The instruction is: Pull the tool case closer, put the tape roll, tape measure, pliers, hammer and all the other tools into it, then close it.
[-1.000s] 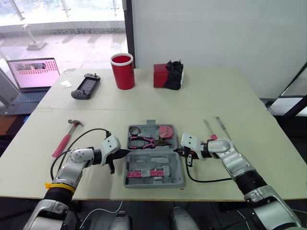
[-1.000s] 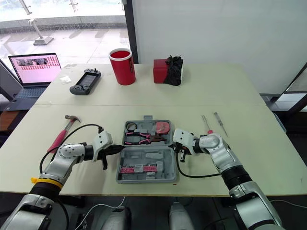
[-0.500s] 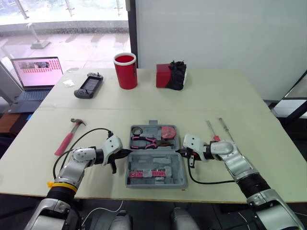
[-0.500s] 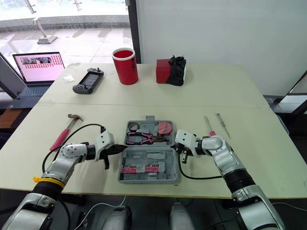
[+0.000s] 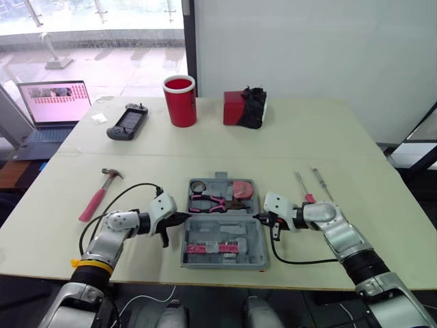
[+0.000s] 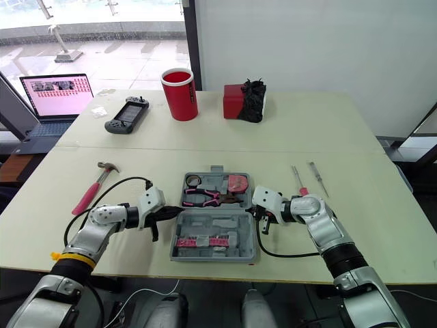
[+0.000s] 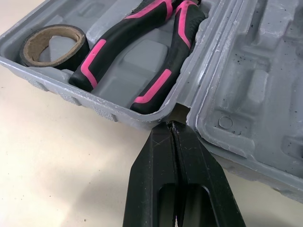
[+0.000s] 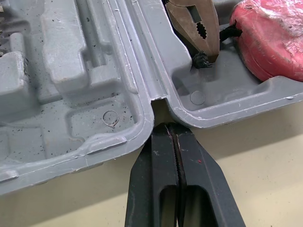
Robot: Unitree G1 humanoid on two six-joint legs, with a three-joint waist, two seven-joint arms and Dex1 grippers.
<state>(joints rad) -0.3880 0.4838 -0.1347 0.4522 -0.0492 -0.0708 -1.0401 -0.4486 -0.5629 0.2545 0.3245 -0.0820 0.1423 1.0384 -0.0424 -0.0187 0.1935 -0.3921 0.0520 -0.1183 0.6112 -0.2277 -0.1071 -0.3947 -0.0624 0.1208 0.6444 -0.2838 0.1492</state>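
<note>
An open laptop (image 5: 52,104) sits at the far left edge of the table (image 5: 355,143). On the table's left part lies the hammer (image 5: 100,193), its pink handle slanting toward the near edge and its steel head pointing away, well apart from the tool case. A dark game controller (image 5: 126,124) lies farther back, with a red cup (image 5: 179,101) upright to its right.

The left gripper (image 7: 173,124) has its 2 black fingers pressed together with nothing between them, their tips touching the hinge notch on the case's left side.

The tool case (image 5: 254,236) is grey moulded plastic. It lies open and flat near the front edge of the table, between the 2 grippers. Its far half has a carry handle on the far rim and holds 3 tools. The tape roll (image 5: 199,186), dark with a brown core, sits in the left corner. The pliers (image 5: 214,202) have pink-and-black handles and lie across the middle. The red tape measure (image 5: 240,189) is on the right. The near half shows empty shaped recesses and a pink-and-grey strip (image 5: 208,249), too small to tell what.

Behind the case stands a red box (image 5: 233,108) with a black cloth (image 5: 255,107) against it.

The right gripper (image 8: 165,125) is likewise closed on nothing, its tips at the hinge notch on the case's right side. Beyond it, just right of the case, lie a screwdriver with a red grip (image 5: 302,188) and a thinner screwdriver (image 5: 320,184), side by side.
</note>
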